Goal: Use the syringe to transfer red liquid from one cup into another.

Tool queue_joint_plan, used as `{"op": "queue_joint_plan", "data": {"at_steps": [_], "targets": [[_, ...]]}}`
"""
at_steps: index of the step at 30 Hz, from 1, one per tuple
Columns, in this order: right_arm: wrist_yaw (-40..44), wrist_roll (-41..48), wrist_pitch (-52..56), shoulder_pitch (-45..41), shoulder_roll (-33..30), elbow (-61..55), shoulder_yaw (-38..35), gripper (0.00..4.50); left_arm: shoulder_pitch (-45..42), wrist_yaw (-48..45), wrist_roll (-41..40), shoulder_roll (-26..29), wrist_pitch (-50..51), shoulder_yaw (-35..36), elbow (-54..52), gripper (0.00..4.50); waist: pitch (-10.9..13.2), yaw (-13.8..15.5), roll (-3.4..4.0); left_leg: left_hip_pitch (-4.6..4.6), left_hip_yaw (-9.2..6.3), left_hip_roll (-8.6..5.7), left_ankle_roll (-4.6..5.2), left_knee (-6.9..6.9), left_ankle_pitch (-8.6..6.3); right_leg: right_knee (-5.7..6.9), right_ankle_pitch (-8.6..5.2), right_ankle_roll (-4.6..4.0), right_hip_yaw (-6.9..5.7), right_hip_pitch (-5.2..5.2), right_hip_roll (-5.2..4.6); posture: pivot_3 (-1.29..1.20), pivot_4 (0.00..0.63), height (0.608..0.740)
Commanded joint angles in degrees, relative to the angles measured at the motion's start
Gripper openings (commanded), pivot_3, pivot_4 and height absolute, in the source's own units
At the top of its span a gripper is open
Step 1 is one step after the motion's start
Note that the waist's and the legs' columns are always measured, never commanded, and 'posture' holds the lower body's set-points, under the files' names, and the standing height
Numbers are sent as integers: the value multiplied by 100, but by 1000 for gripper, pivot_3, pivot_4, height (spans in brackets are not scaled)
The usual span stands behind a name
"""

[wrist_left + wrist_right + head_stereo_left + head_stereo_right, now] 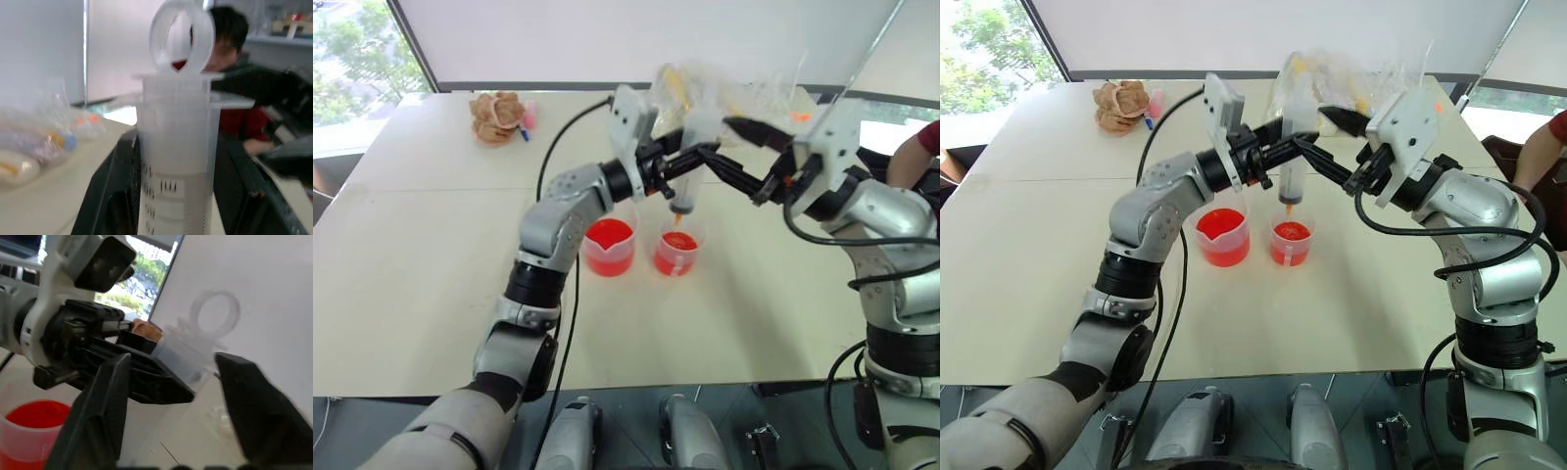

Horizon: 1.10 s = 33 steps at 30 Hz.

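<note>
Syringe: large clear plastic syringe (1290,166) with orange tip, upper centre, upright, tip down over the smaller narrow clear cup (1291,242).
Progress: both this cup and the wider spouted beaker (1223,236) hold red liquid (1221,224); plunger seems pushed in, discharge likely done.
Left gripper (1295,147): pinching the syringe barrel.
Right gripper (1327,142): fingers spread beside the plunger ring.

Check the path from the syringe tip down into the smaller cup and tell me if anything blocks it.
Nothing visible blocks it. The left gripper holds the syringe upright, its orange tip hanging right above the open mouth of the smaller cup. The larger cup stands beside it, out of the way. The right gripper, jaws apart, sits up near the plunger.
</note>
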Motion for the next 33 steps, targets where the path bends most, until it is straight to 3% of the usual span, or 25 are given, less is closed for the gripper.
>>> {"op": "queue_joint_plan", "data": {"at_steps": [1, 9, 12, 16, 22, 27, 33], "targets": [[-225, 501, 475, 116, -186, -177, -715, 2791, -288, 61, -426, -66, 85, 313, -403, 1406, 1, 24, -1, 0, 0, 0, 0, 1, 0, 0, 0, 0, 0, 1, -1, 0, 150, 740], [-585, 1567, 1056, 289, -462, -158, -2033, 2791, -1103, 761, -1401, 262, 1001, 1373, -126, 1406, 1, 87, -2, -1, 2, 0, 3, 1, -2, 0, 0, 0, 0, 0, 2, 0, 150, 740], [-489, 2268, 1426, 141, -632, -291, -2073, 2791, -1740, 1166, -1229, 1184, 1650, 1666, 445, 1406, 2, 19, -2, 2, 4, -2, 3, -1, -2, 3, 0, 0, 0, -1, 9, 0, 150, 740], [-129, 3386, 2078, 64, -948, -696, -1702, 2791, -2360, 1114, -467, 2718, 3045, 958, 1527, 1406, 1, -90, 1, 10, 4, -3, 4, -7, -2, 15, -2, 0, 0, -2, 16, 0, 150, 740], [381, 3869, 2341, -88, -1262, -926, -966, 2791, -2355, 708, 110, 3710, 4869, -172, 2383, 1406, 4, -43, -3, 7, 0, -5, 6, 0, -3, 22, -3, 2, -1, 0, 6, 0, 150, 740], [665, 3647, 2250, 8, -1274, -973, -426, 2791, -1680, 844, 180, 3568, 5738, -197, 2381, 1406, 8, -20, -10, 0, -6, 1, 6, 3, -3, 21, -3, 2, -2, -2, 3, 0, 150, 740], [754, 3504, 2226, 285, -1199, -1179, 1, 2791, -1064, 1569, 428, 2830, 6074, 454, 2406, 1406, 9, -26, -14, -4, -7, 2, 5, 5, -3, 27, -3, 2, -1, -13, 1, 0, 150, 740]]}}
